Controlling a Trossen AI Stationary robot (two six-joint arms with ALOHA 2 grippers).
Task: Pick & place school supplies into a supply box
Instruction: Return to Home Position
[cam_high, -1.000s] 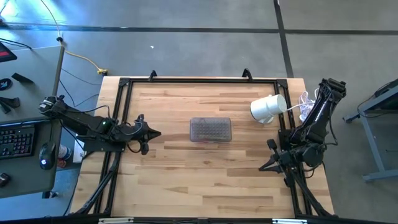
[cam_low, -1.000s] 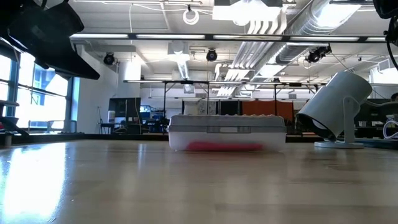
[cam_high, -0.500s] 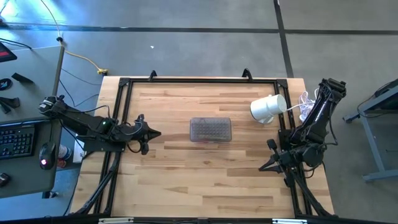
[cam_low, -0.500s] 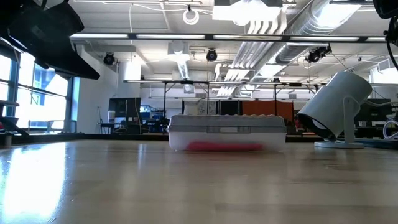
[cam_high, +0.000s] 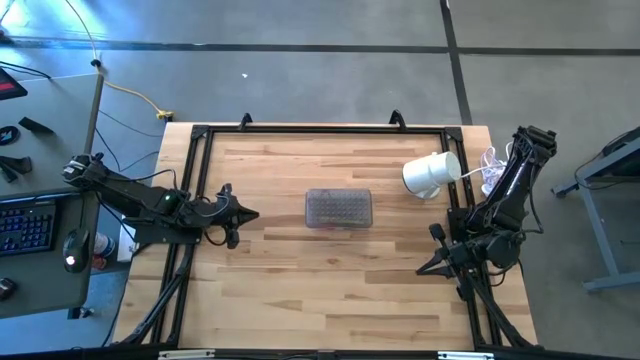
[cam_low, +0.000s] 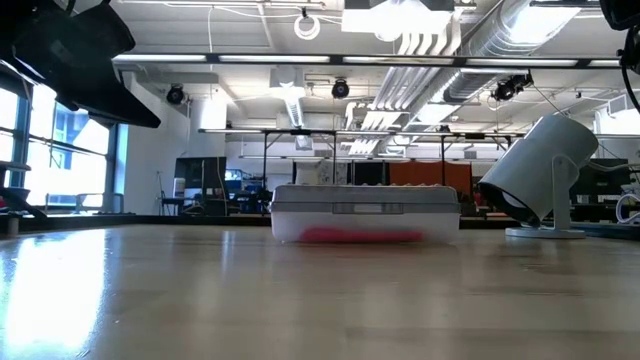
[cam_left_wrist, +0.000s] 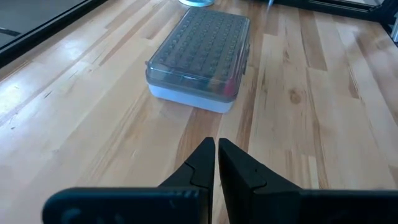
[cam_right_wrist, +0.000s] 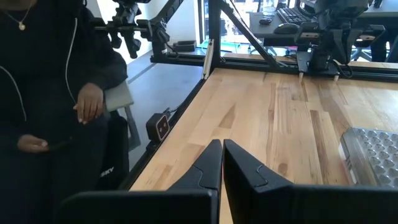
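The supply box (cam_high: 339, 208) is a small clear case with a greyish textured lid, shut, resting flat on the middle of the table; it also shows in the low view (cam_low: 365, 215) and the left wrist view (cam_left_wrist: 200, 57). Something red or pink shows through its wall (cam_low: 360, 236). Loose pencils, pens and scissors are not in view. My left gripper (cam_high: 250, 215) is slightly open, hovering at the table's left side and pointing at the box (cam_left_wrist: 216, 146). My right gripper (cam_high: 424, 268) is shut, at the table's right edge (cam_right_wrist: 222, 146).
A white cylindrical object on a stand (cam_high: 431, 173) sits at the far right of the table, also in the low view (cam_low: 540, 170). A black frame (cam_high: 200, 140) runs around the table. A person in dark clothes (cam_right_wrist: 56, 93) sits beyond the table's near edge.
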